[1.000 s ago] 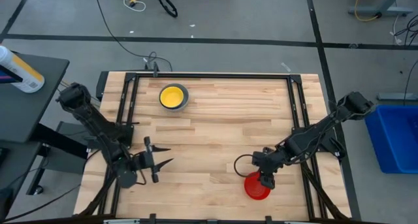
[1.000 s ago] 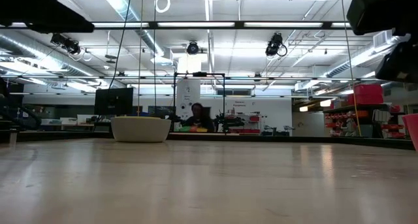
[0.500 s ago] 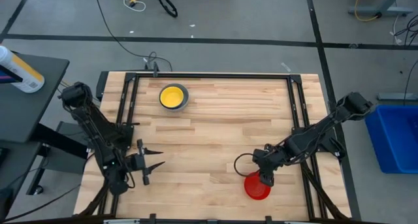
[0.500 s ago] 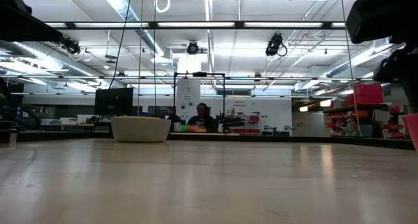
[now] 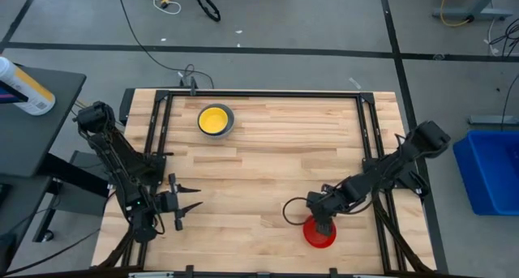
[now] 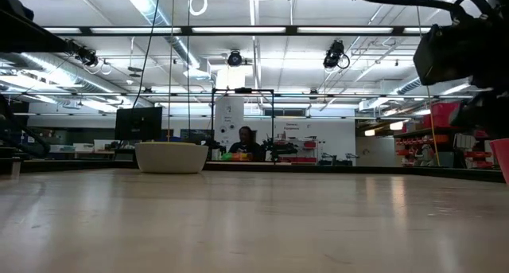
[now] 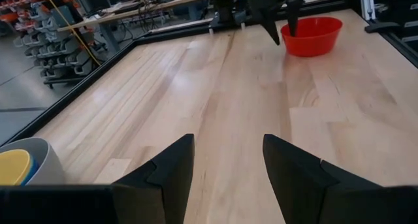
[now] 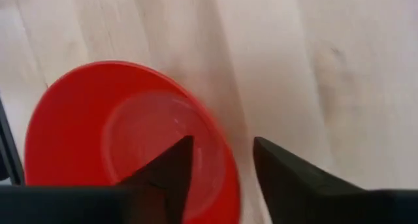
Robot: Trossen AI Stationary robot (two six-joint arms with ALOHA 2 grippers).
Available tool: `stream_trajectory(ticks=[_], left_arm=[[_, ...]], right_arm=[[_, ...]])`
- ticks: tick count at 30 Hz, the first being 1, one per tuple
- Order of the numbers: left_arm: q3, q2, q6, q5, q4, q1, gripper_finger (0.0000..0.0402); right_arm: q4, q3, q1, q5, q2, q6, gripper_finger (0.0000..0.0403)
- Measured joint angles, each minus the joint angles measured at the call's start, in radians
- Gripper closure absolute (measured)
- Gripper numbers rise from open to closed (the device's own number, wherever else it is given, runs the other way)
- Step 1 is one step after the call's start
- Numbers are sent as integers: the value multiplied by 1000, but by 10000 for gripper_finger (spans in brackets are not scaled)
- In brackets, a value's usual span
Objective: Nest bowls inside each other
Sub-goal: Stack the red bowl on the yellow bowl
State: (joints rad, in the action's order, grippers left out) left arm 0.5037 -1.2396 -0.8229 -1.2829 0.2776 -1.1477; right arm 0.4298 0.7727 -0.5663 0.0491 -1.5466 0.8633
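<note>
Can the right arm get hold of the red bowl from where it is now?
Probably yes. The right gripper hangs directly over the red bowl, fingers straddling its rim, nothing between.

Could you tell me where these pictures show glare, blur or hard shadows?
Low view: ceiling lights reflect as pale streaks on the table, whose near part is soft; the stack is sharp. Right wrist view: the red bowl has a smeared rim beside the right gripper. High view: even light, faint shadows. Left wrist view: sheen on the wood past the left gripper.
</note>
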Motion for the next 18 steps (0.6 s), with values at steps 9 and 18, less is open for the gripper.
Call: stream_trajectory(ticks=[9,18], left_arm=[[0,0,-52,3,64,0,211],[0,0,-74,2,92,0,211]], right_arm=[[-146,0,-2,57,-81,2,395],[-497,-1,107,-138,-87,-336,399]])
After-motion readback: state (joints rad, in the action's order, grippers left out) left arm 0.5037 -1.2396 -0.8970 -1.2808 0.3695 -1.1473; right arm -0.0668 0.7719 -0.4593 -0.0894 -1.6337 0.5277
